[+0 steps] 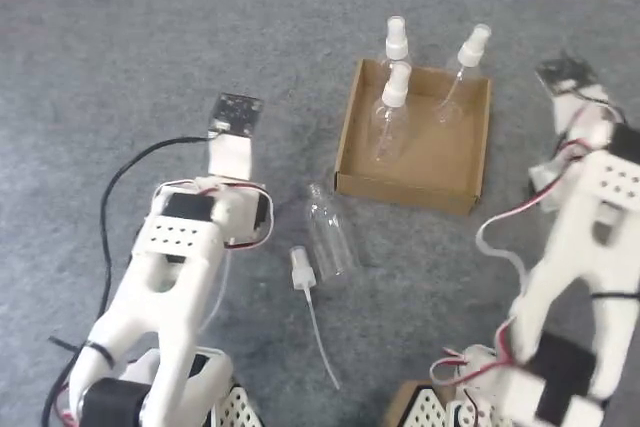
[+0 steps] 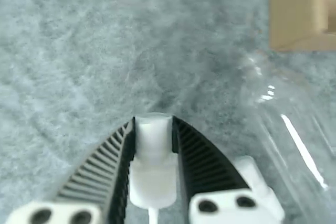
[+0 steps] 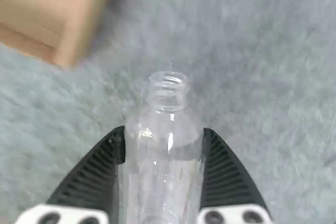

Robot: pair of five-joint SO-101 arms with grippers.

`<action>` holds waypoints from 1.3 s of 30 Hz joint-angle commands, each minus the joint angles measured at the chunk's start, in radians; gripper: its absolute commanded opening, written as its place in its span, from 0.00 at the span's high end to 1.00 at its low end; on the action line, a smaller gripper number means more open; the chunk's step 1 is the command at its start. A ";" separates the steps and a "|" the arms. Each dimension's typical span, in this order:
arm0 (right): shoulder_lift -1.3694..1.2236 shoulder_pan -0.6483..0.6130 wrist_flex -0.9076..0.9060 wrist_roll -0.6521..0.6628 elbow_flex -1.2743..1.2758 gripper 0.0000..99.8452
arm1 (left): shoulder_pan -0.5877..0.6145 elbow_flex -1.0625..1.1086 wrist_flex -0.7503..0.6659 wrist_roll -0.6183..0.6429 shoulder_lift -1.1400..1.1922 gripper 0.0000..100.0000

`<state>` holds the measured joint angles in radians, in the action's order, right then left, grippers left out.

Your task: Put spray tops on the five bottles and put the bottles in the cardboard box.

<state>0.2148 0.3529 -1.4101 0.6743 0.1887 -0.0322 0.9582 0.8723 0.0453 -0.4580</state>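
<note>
Though uncapped, two bottles [image 1: 330, 232]; three capped.

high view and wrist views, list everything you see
cardboard box: 1, brown, right of centre
bottles with spray tops: 3, clear, white tops, two in the box, one at its far wall
open bottle: 1, clear, lying before the box
held bottle: 1, clear, topless, in right gripper
loose spray top: 1, white, beside the open bottle
held spray top: 1, white, in left gripper
table: 1, grey
arms: 2, white, near edge
left gripper: 1, black, shut on held spray top
right gripper: 1, black, shut on held bottle
</note>
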 commanded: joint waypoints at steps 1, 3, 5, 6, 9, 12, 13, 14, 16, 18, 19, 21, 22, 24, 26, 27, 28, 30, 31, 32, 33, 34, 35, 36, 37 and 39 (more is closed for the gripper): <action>0.200 -0.200 -0.056 -0.137 -0.048 0.99 | 0.103 -0.090 0.008 0.012 -0.044 0.99; 0.254 -0.305 -0.074 -0.193 -0.048 0.99 | 0.137 -0.114 0.011 0.011 -0.044 0.99; 0.302 -0.420 -0.082 -0.245 -0.048 0.99 | 0.147 -0.153 0.048 0.009 -0.044 0.99; 0.320 -0.478 -0.082 -0.273 -0.048 0.99 | 0.144 -0.179 0.080 0.009 -0.044 0.99; 0.346 -0.662 -0.071 -0.358 -0.048 0.99 | 0.146 -0.288 0.178 0.012 -0.054 0.99; 0.323 -0.849 -0.058 -0.431 -0.046 0.99 | 0.153 -0.389 0.250 0.009 -0.123 0.99; 0.311 -0.903 -0.042 -0.457 -0.046 0.99 | 0.153 -0.421 0.273 0.009 -0.161 0.99; 0.298 -0.949 -0.015 -0.483 -0.041 0.99 | 0.153 -0.455 0.305 0.009 -0.203 0.99; 0.286 -1.015 0.084 -0.522 -0.002 0.99 | 0.152 -0.527 0.367 0.009 -0.287 0.99; 0.285 -1.059 0.205 -0.537 0.074 0.99 | 0.155 -0.598 0.408 0.009 -0.362 0.99; 0.289 -1.076 0.269 -0.540 0.120 0.99 | 0.160 -0.631 0.422 0.009 -0.391 0.99; 0.303 -1.112 0.401 -0.540 0.227 0.99 | 0.172 -0.685 0.434 0.009 -0.443 0.99; 0.314 -1.125 0.469 -0.542 0.282 0.99 | 0.175 -0.705 0.433 0.009 -0.462 0.99; 0.332 -1.156 0.587 -0.542 0.384 0.99 | 0.178 -0.733 0.416 0.015 -0.485 0.99; 0.351 -1.184 0.664 -0.540 0.462 0.99 | 0.176 -0.740 0.381 0.025 -0.497 0.99; 0.360 -1.196 0.680 -0.540 0.485 0.99 | 0.176 -0.740 0.354 0.052 -0.500 0.99; 0.367 -1.207 0.682 -0.535 0.497 0.99 | 0.176 -0.740 0.330 0.089 -0.500 0.99; 0.386 -1.221 0.682 -0.532 0.514 0.99 | 0.175 -0.740 0.282 0.161 -0.500 0.99; 0.394 -1.227 0.685 -0.532 0.525 0.99 | 0.172 -0.740 0.264 0.192 -0.499 0.99; 0.404 -1.237 0.690 -0.532 0.537 0.99 | 0.172 -0.739 0.247 0.222 -0.497 0.99; 0.418 -1.247 0.688 -0.532 0.548 0.99 | 0.172 -0.739 0.233 0.252 -0.494 0.99; 0.435 -1.259 0.688 -0.532 0.562 0.99 | 0.172 -0.737 0.219 0.279 -0.493 0.99; 0.455 -1.270 0.693 -0.532 0.577 0.99 | 0.172 -0.737 0.203 0.301 -0.493 0.99; 0.475 -1.280 0.702 -0.532 0.592 0.99 | 0.172 -0.737 0.190 0.318 -0.493 0.99; 0.496 -1.290 0.725 -0.532 0.614 0.99 | 0.172 -0.737 0.178 0.336 -0.496 0.99; 0.539 -1.303 0.806 -0.532 0.674 0.99 | 0.172 -0.737 0.161 0.376 -0.497 0.99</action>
<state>0.6368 -0.9191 -0.7196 0.1465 0.8055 0.1366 0.2616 1.0917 0.3399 -0.9413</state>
